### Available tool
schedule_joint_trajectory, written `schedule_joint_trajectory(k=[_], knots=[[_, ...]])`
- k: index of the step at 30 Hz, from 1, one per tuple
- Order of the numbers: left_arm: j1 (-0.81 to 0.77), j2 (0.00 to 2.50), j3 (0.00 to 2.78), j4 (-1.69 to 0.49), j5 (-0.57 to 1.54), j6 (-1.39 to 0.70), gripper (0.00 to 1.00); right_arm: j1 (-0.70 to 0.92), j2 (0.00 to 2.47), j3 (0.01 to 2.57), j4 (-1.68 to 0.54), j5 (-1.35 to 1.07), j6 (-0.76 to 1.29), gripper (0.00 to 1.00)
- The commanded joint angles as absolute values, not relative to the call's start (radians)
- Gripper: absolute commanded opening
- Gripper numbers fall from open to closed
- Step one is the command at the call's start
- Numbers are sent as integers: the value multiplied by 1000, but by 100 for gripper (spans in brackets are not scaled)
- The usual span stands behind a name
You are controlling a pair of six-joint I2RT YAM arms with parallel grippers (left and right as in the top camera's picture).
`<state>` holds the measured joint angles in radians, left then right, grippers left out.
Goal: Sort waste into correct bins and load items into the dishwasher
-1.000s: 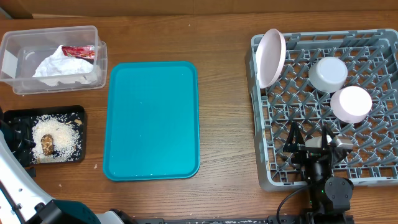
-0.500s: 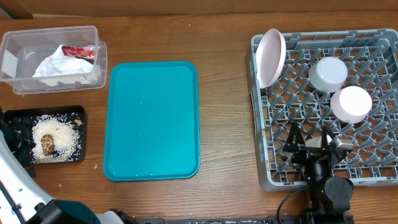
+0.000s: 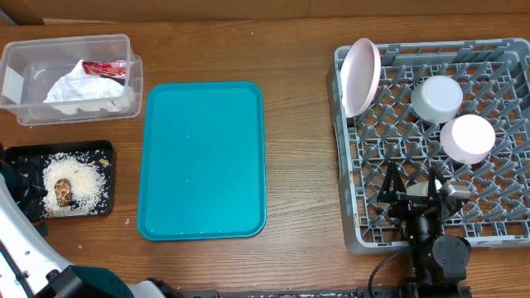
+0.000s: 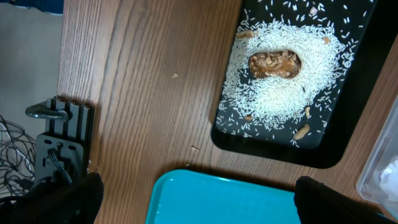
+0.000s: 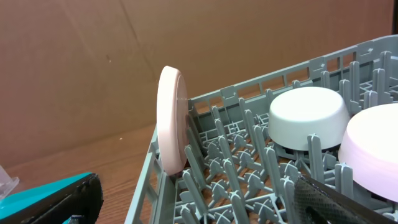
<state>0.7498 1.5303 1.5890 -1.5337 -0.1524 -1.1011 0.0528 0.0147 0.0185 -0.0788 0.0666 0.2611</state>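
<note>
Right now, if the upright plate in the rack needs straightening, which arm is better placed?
Probably right: the right gripper hangs open over the dish rack near the plate; the left gripper is over by the black tray.

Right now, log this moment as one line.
waste: napkin, red wrapper in clear tub; rice in black tray | rack: plate, two bowls | left fingers open | right fingers open

Two grippers, left [image 4: 199, 202] and right [image 3: 410, 180]. One rack [image 3: 348, 149] lies under the right jaws, and ahead of them are one plate and two bowls. One teal tray [image 3: 204, 161] lies near the left jaws. Ahead of them is one black tray [image 4: 267, 146] with one brown lump [image 4: 275, 64] among uncounted rice grains [image 4: 280, 99]. Beyond it is one tub [image 3: 25, 83] with one napkin [image 3: 79, 89] and one wrapper [image 3: 106, 69].
</note>
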Motion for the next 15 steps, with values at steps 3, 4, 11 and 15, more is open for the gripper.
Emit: schedule_joint_trajectory(k=[3, 4, 11, 15], knots=[[752, 1531, 1586, -1535, -156, -1119, 100, 50, 3, 8, -76, 65, 258, 100], [752, 1531, 1586, -1536, -157, -1119, 100, 50, 3, 8, -76, 65, 258, 100], [752, 1531, 1586, -1535, -157, -1119, 100, 50, 3, 8, -76, 65, 258, 100], [752, 1531, 1586, -1536, -171, -1119, 100, 50, 3, 8, -76, 65, 258, 100]])
